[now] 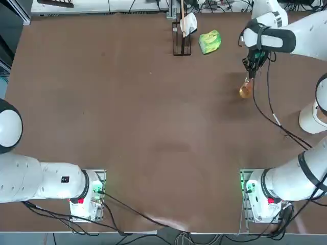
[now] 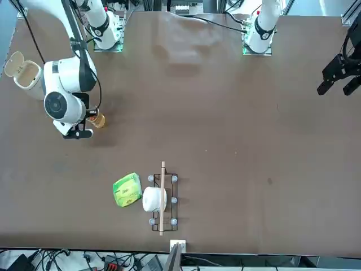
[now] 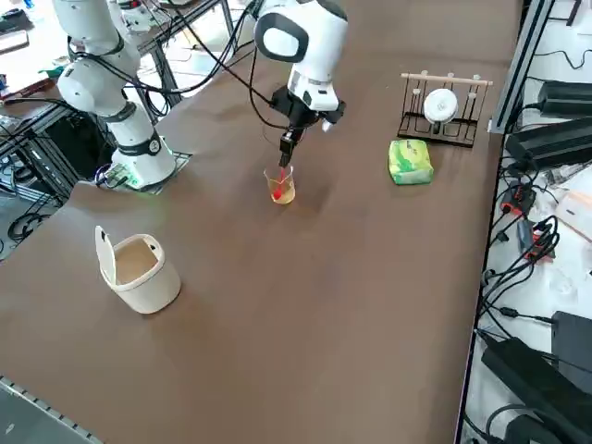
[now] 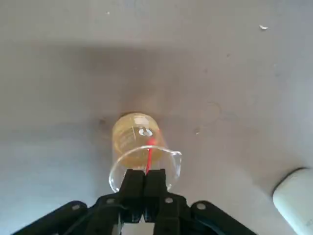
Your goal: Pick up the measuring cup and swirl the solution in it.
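The right gripper's fingers (image 4: pixel 145 177), pressed together, appear to pinch a thin red stick (image 4: pixel 149 159) dipping into the measuring cup (image 4: pixel 117 174) just below. A wide stir could catch the wall and tip it; a loose pinch could let the stick slip. The cup is clear, round and spouted, with amber solution (image 4: pixel 128 139) low inside, on the brown counter (image 3: pixel 250 370).
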Controlling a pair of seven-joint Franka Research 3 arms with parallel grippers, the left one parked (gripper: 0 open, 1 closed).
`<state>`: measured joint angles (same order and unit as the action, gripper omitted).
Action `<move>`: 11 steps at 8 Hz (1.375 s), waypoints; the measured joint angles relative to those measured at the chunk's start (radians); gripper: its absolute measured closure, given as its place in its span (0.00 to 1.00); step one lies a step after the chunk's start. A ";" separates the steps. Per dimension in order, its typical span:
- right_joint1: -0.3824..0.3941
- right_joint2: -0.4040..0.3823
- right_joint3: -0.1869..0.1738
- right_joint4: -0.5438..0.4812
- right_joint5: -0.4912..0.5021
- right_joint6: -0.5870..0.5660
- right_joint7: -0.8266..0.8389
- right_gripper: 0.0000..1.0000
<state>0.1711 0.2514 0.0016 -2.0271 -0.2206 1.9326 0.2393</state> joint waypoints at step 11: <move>0.092 -0.044 0.001 0.116 -0.037 -0.104 0.050 0.00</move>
<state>0.2627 0.2070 0.0030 -1.9114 -0.2575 1.8290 0.2895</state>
